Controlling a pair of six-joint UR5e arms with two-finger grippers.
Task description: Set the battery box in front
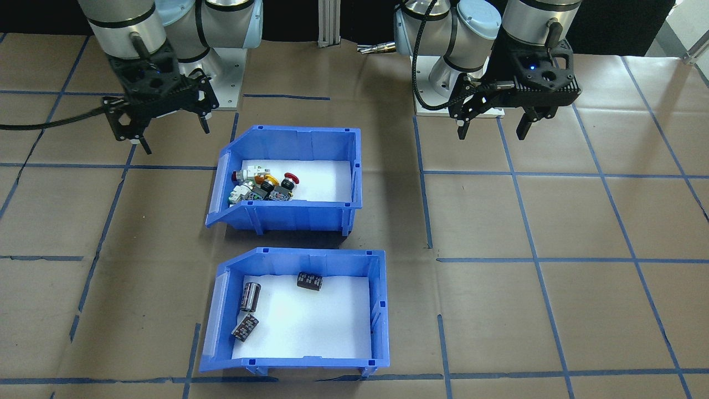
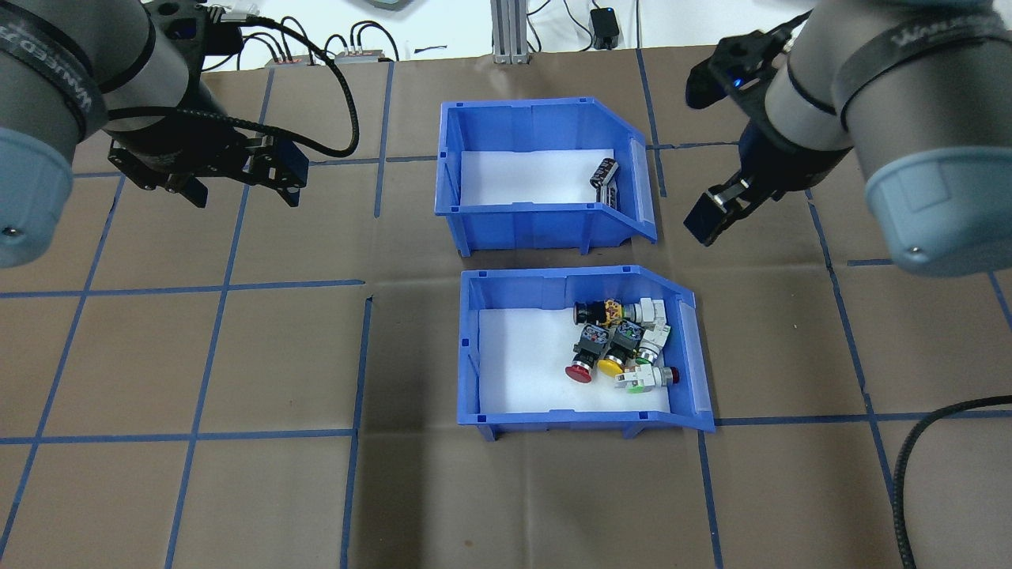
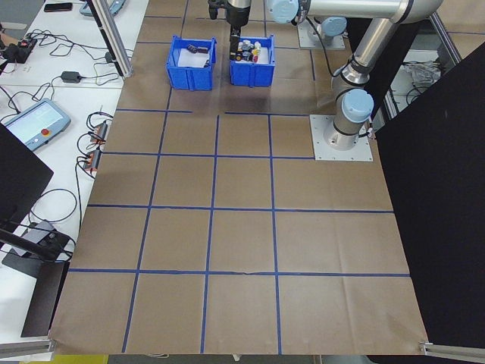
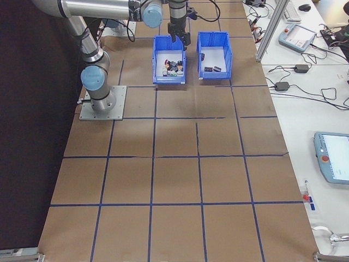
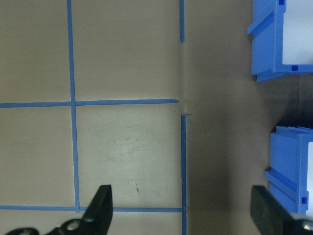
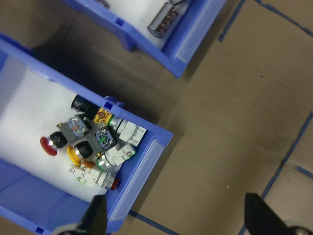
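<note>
- Blue bin (image 6: 146,161) at lower left, white foam floor, clear sloped front edge facing right.
- Heap of push-button switches (image 6: 95,149) crowded against that front edge: red mushroom cap (image 6: 47,145) at left, yellow cap (image 6: 73,154) beside it, white and grey bodies, one black barrel at the top.
- Battery box (image 6: 188,41) at the top, only its lower corner in frame, well apart from the first bin with brown paper between.
- Two dark cylindrical cells (image 6: 164,19) lying in it near the clear lip, a third farther off.
- Brown paper-covered table (image 6: 230,112) at right, blue tape lines crossing it.
- Right gripper (image 6: 178,218) at the bottom edge, two dark fingertips spread wide, nothing between them.
</note>
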